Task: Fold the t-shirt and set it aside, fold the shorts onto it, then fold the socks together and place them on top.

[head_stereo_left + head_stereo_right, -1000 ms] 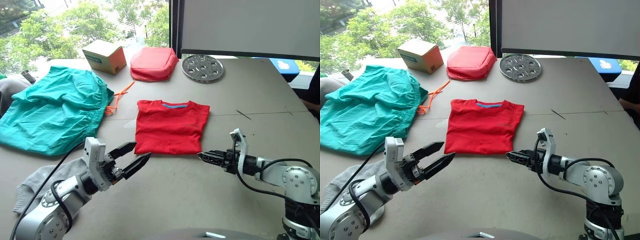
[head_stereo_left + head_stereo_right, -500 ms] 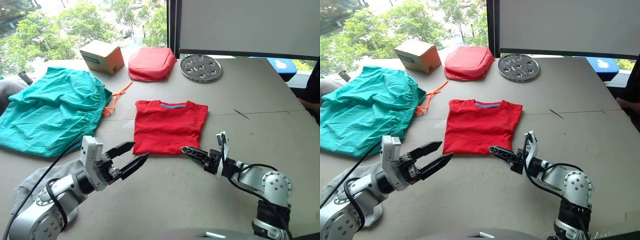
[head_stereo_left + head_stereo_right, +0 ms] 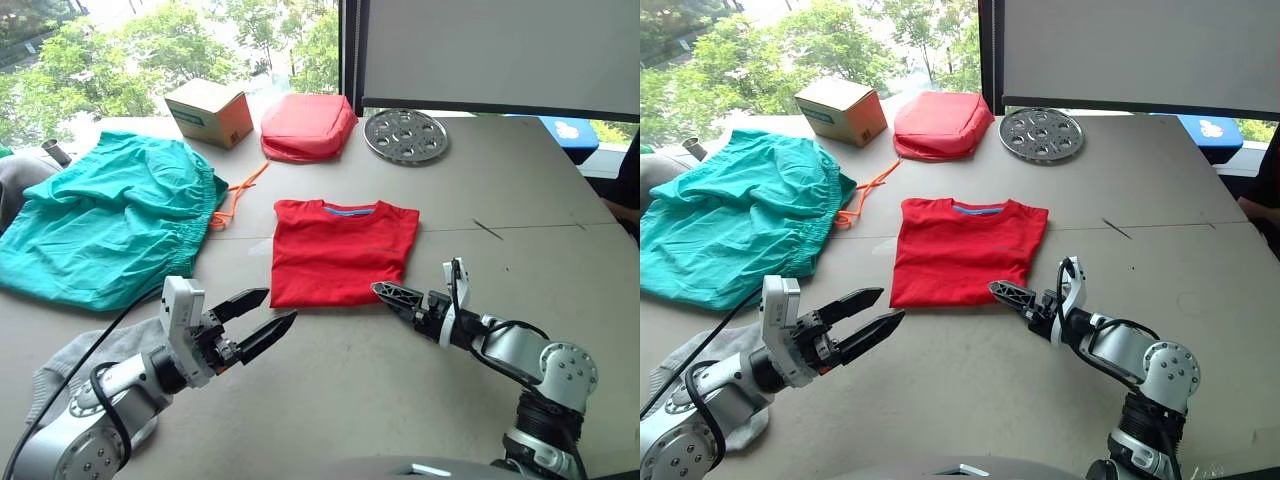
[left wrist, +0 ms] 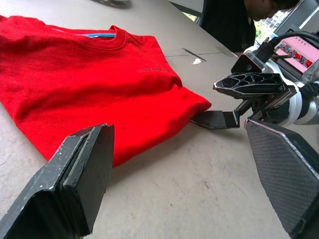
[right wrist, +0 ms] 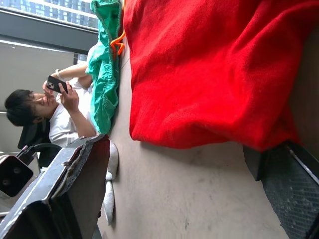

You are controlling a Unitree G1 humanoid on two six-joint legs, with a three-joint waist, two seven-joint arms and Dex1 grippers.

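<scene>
Your right gripper (image 3: 392, 293) has turned and shifted slightly over the last second at the bright red, thin short-sleeved t-shirt's near right corner, and the left wrist view shows its lower finger sliding under the hem there while the upper one rides above, jaws parted with nothing pinched yet. Your left gripper (image 3: 262, 315) has barely moved: it hangs open above the bare desk (image 3: 520, 190), just short of the shirt's near left corner. The shirt lies flat and already narrowed at the middle of the desk. The large teal-green shorts (image 3: 105, 225) sit at the left edge, and the light grey knit socks (image 3: 85, 365) lie at the near left corner. I'd judge you're setting up a two-corner lift of the hem, so bring the left one in to match.
</scene>
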